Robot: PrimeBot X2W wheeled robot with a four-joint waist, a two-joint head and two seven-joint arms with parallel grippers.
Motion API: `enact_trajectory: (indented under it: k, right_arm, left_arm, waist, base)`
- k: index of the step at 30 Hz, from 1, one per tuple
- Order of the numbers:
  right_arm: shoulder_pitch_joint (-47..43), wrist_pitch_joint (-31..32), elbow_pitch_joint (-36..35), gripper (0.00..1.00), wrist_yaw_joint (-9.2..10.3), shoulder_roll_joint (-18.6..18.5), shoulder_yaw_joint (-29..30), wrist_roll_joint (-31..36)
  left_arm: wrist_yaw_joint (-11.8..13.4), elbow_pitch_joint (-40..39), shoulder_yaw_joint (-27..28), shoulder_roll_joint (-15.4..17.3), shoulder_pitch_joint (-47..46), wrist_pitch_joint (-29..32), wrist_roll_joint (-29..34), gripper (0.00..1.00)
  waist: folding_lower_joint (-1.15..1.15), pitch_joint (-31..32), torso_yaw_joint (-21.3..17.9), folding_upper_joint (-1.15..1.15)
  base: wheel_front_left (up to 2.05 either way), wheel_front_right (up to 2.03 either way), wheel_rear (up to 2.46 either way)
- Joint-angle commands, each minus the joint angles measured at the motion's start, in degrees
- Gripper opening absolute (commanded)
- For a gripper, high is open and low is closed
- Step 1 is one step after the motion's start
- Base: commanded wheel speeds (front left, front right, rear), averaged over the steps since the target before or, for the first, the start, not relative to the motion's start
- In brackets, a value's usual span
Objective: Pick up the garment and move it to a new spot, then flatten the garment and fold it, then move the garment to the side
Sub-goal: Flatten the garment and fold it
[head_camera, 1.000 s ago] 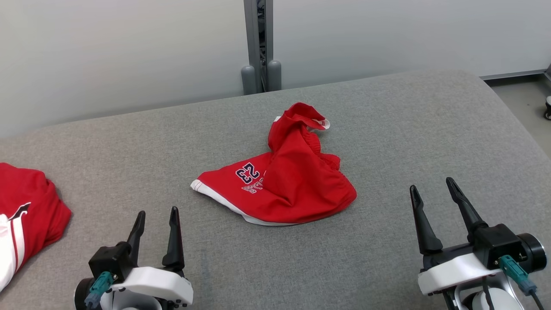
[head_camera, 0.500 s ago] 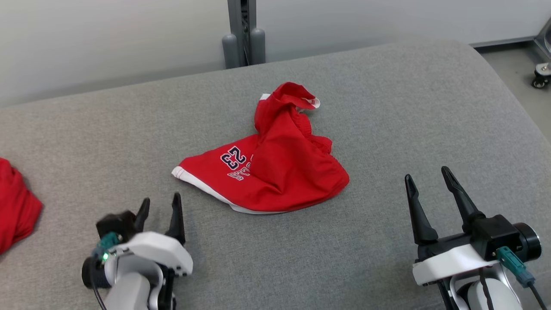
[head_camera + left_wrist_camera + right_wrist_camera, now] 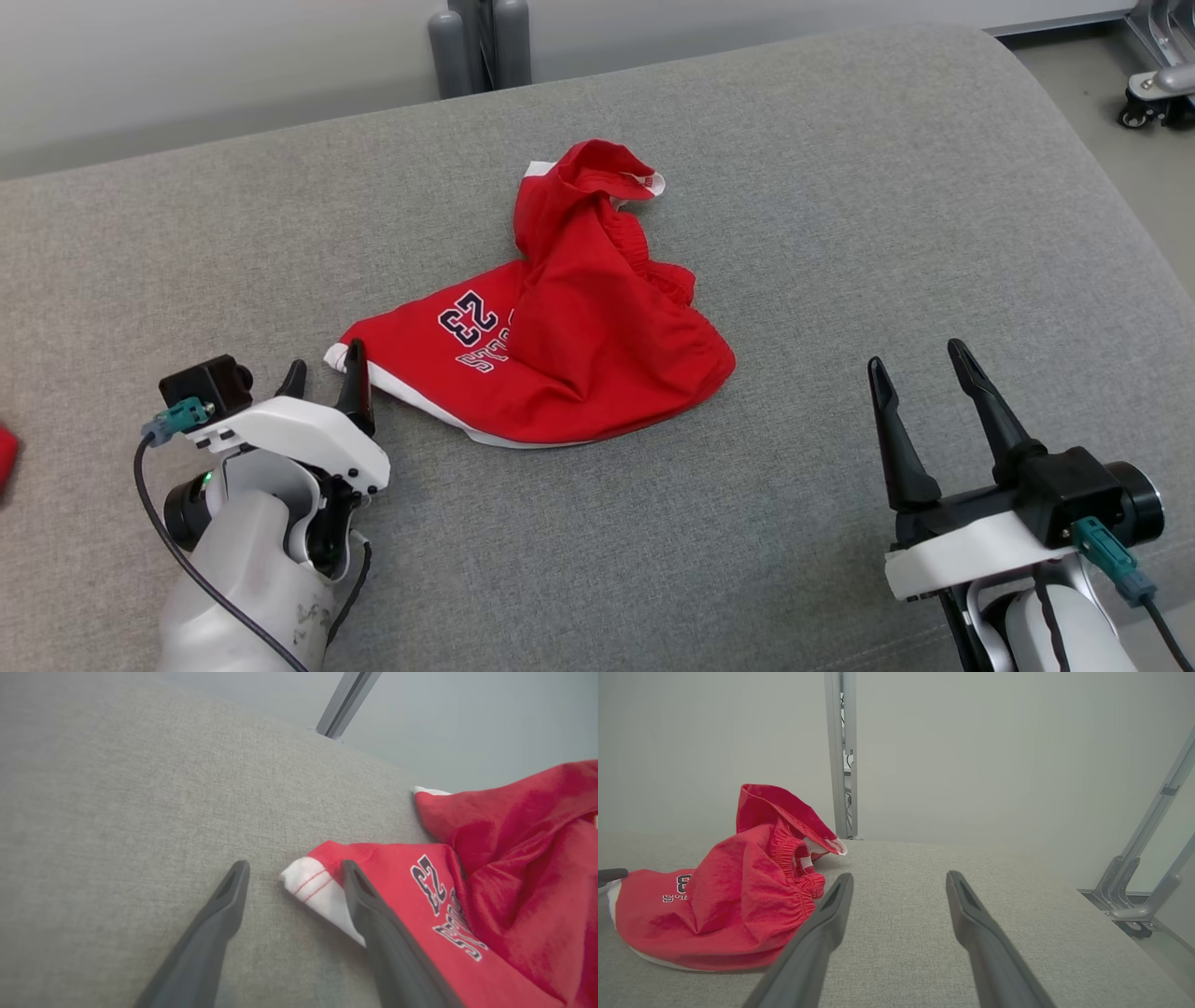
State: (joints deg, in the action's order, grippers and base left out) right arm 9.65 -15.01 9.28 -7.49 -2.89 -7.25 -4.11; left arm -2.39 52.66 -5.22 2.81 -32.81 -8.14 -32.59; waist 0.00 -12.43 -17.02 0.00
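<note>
Starting the pickup, our left gripper (image 3: pixel 324 369), jaws wide and empty, brackets the shorts' (image 3: pixel 579 364) hem corner (image 3: pixel 310 884); closing looks next; right gripper (image 3: pixel 917 362) equally wide, empty.

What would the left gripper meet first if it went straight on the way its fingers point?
Likely the white-trimmed hem corner of the crumpled red number-23 shorts: it lies just ahead, between the open fingers of the left gripper. Their height above it is unclear.
</note>
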Motion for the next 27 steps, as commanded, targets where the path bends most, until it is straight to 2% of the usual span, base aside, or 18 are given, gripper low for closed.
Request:
enact_trajectory:
  k: [1, 7, 8, 9, 10, 11, 12, 21, 27]
  right_arm:
    - [0.6, -0.3, -0.1, 1.00, -0.01, -0.1, 0.1, -0.3]
    - [0.9, -0.3, 0.1, 1.00, -0.01, -0.1, 0.3, -0.2]
    - [1.0, -0.3, 0.1, 1.00, -0.01, -0.1, 0.3, -0.2]
    - [1.1, -0.3, 0.1, 1.00, -0.01, -0.1, 0.4, -0.3]
    - [1.1, -0.3, 0.1, 1.00, -0.01, -0.1, 0.4, -0.4]
    - [1.1, -0.3, 0.1, 1.00, -0.01, -0.1, 0.4, -0.4]
    - [1.2, -0.3, 0.1, 1.00, -0.01, -0.1, 0.4, -0.4]
    - [1.1, -0.3, 0.6, 1.00, -0.01, -0.1, 0.6, -0.4]
    - [1.5, -0.3, 1.8, 1.00, -0.01, -0.1, 1.1, 0.3]
  left_arm:
    - [-0.7, 0.8, 0.2, 0.2, -1.4, 0.1, -1.1, 1.00]
    - [-2.2, 4.3, -1.4, 0.2, -3.2, 0.7, -3.6, 1.00]
    - [-2.4, 4.7, -1.9, 0.2, -3.3, 0.7, -4.0, 0.92]
    - [-2.6, 5.1, -2.3, 0.2, -3.4, 0.6, -4.4, 0.76]
    - [-2.8, 5.5, -2.7, 0.2, -3.6, 0.5, -4.7, 0.37]
    - [-2.9, 5.8, -3.0, 0.2, -3.8, 0.2, -5.1, 0.03]
    - [-3.1, 6.0, -3.3, 0.2, -4.1, -0.1, -5.4, 0.00]
    - [-4.1, 7.1, -5.7, 0.2, -3.8, -3.2, -7.8, 0.00]
    - [-4.5, 6.3, -7.9, 0.2, -2.7, -5.0, -9.4, 0.00]
  waist:
    - [0.00, -0.2, -0.2, 0.00]
    - [0.00, -0.4, -0.3, 0.00]
    - [0.00, -0.4, -0.2, 0.00]
    - [0.00, -0.5, -0.1, 0.00]
    - [0.00, -0.5, 0.0, 0.00]
    - [0.00, -0.5, 0.1, 0.00]
    - [0.00, -0.6, 0.2, 0.00]
    - [0.00, -0.1, 1.2, 0.00]
    - [0.00, 0.6, 3.2, 0.00]
  base:
    - [0.00, 0.00, 0.00]
    - [0.00, 0.00, 0.00]
    - [0.00, 0.00, 0.00]
    - [0.00, 0.00, 0.00]
    - [0.00, 0.00, 0.00]
    - [0.00, 0.00, 0.00]
    - [0.00, 0.00, 0.00]
    - [0.00, 0.00, 0.00]
    - [0.00, 0.00, 0.00]
